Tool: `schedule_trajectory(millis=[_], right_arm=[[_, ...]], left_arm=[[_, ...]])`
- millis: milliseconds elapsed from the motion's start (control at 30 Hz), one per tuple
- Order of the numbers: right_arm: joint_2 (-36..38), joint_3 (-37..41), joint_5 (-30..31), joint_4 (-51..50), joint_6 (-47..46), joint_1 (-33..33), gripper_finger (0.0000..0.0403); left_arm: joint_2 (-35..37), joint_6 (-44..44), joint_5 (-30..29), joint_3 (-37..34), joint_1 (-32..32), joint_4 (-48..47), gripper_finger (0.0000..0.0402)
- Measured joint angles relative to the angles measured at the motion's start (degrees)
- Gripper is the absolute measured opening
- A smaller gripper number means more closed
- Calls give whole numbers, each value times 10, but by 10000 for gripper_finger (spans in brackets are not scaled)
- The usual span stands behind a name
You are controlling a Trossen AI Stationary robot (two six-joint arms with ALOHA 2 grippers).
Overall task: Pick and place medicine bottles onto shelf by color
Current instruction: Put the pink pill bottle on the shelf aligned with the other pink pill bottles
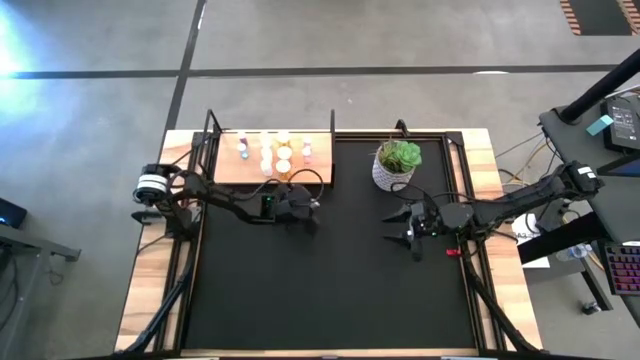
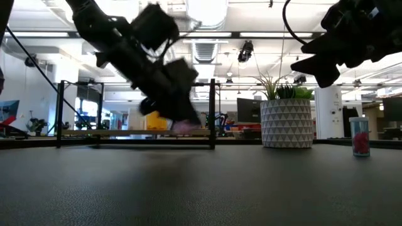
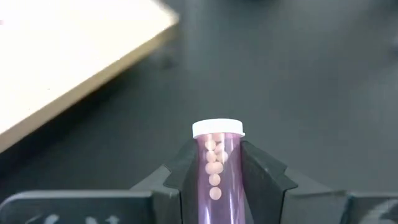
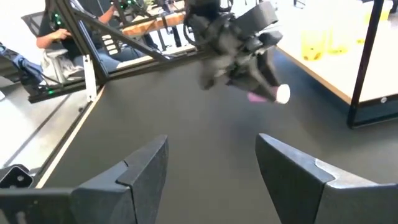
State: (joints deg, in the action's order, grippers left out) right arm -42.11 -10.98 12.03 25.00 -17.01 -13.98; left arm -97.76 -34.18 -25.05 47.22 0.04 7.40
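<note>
A pinkish medicine bottle (image 3: 216,171) with a white cap and pale pills inside is between the fingers of my left gripper (image 1: 303,207), which is shut on it just off the near edge of the shelf (image 1: 262,165). The shelf is a light-wood board with black posts at the mat's far left. Several white, orange and pinkish bottles (image 1: 275,152) stand on it. My right gripper (image 1: 398,226) hangs open above the mat's right half, with nothing between its fingers (image 4: 146,165). From there my left gripper and its bottle (image 4: 273,94) show farther off. My left gripper pinches the bottle's clear body (image 3: 214,186) between its two fingers, one on each side. The bottle lies along the fingers, and its white cap (image 3: 217,128) sticks out past their tips. The fingers slant downward. The bottle (image 2: 183,127) hangs clear of the mat.
A white patterned pot with a green plant (image 1: 397,165) stands at the far right of the black mat (image 1: 330,290), right of the shelf. A small clear container with red contents (image 2: 359,137) stands near the mat's right edge. The mat's near half lies bare.
</note>
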Motion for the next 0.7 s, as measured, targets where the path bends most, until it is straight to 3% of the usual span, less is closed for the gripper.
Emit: schedule_trajectory(millis=[300, 467, 700], right_arm=[[-1, -9, -1, 5, 39, 0, 233], [-39, -52, -20, 5, 136, 0, 233], [-155, -158, -20, -49, 290, 0, 233]], left_arm=[[1, 221, 169, -5, -50, 231, 89], [1, 240, 204, -5, -62, 294, 89], [1, 196, 219, -3, -63, 298, 89]])
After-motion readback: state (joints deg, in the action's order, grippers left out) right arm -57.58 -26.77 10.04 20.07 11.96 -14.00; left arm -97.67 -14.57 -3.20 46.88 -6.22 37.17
